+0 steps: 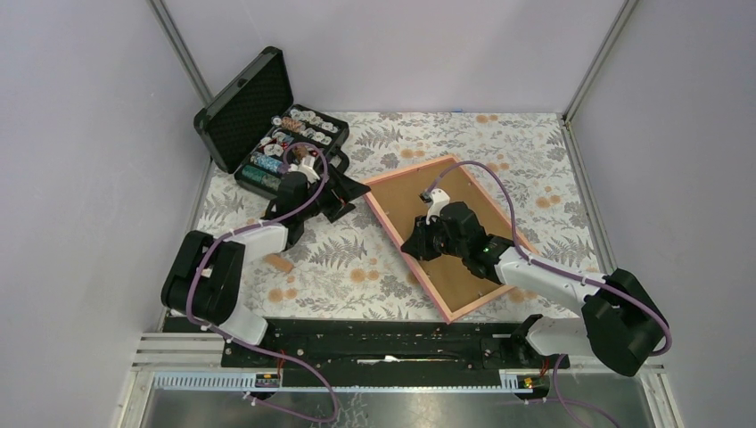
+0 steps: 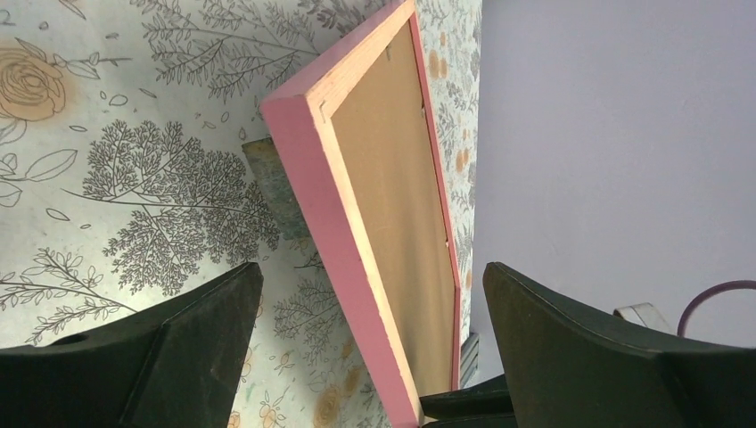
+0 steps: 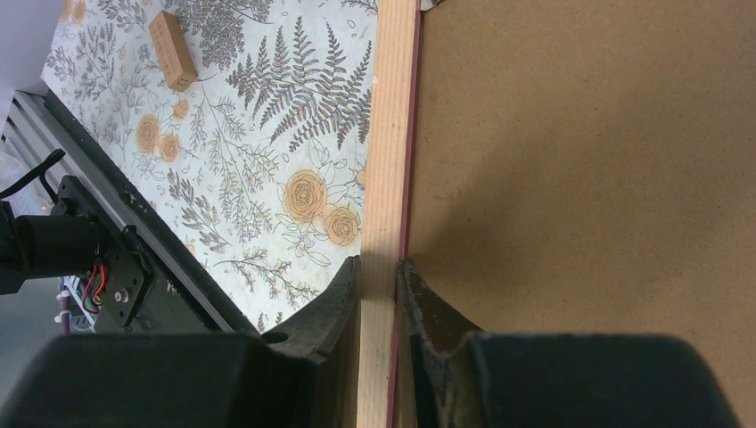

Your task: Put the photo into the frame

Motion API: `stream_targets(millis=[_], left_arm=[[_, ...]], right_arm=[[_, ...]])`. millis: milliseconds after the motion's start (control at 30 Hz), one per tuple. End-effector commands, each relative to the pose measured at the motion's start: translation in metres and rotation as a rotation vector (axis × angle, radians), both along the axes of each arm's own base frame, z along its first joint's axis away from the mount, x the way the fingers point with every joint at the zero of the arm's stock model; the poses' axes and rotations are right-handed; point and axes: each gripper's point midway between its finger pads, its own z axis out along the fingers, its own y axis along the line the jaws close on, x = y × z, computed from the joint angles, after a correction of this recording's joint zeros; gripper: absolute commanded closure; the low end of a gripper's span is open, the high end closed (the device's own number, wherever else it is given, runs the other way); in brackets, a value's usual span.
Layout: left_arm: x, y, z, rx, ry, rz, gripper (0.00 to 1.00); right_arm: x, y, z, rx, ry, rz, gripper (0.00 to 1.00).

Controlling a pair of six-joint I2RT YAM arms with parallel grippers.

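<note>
The frame (image 1: 389, 223), pink-edged with a pale wood rim, is held tilted, back-up, its left side raised off the table, right of the table's middle. A brown backing board (image 1: 406, 192) fills it. The photo is hidden. My right gripper (image 1: 417, 245) is shut on the frame's left rail. In the right wrist view its fingers (image 3: 379, 263) pinch the pale rail (image 3: 390, 134) from both sides, beside the board (image 3: 579, 178). My left gripper (image 1: 349, 198) hovers open at the frame's far left corner. Its jaws (image 2: 371, 267) stand wide either side of the pink edge (image 2: 308, 160) without touching it. A greyish patch under that corner is unclear.
An open black case (image 1: 245, 107) holding poker chips (image 1: 285, 147) stands at the back left, just behind the left arm. A small wooden block (image 1: 279, 263) lies on the floral tablecloth near the left arm, also seen from the right wrist (image 3: 172, 51). Walls enclose the table.
</note>
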Motion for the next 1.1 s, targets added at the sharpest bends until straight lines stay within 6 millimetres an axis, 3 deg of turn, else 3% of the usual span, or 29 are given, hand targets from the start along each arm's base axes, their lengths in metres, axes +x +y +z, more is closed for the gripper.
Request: stream_targets(millis=[0,400,833,1067], left_arm=[[0.004,-0.013,0.011,-0.066,-0.044,-0.064,0.01],[0.023,-0.021,0.020,-0.074,-0.094,-0.046,0.01],[0.037,-0.035,0.015,-0.118,-0.086,-0.065,0.01],[0.035,-0.040,0.019,-0.115,-0.101,-0.075,0.01]], right_arm=[[0.019,0.012,0.050,0.119,-0.124,-0.010,1.00],[0.014,0.012,0.041,0.115,-0.102,0.007,1.00],[0.013,0.015,0.042,0.125,-0.094,0.019,1.00],[0.011,0.015,0.040,0.122,-0.091,0.022,1.00]])
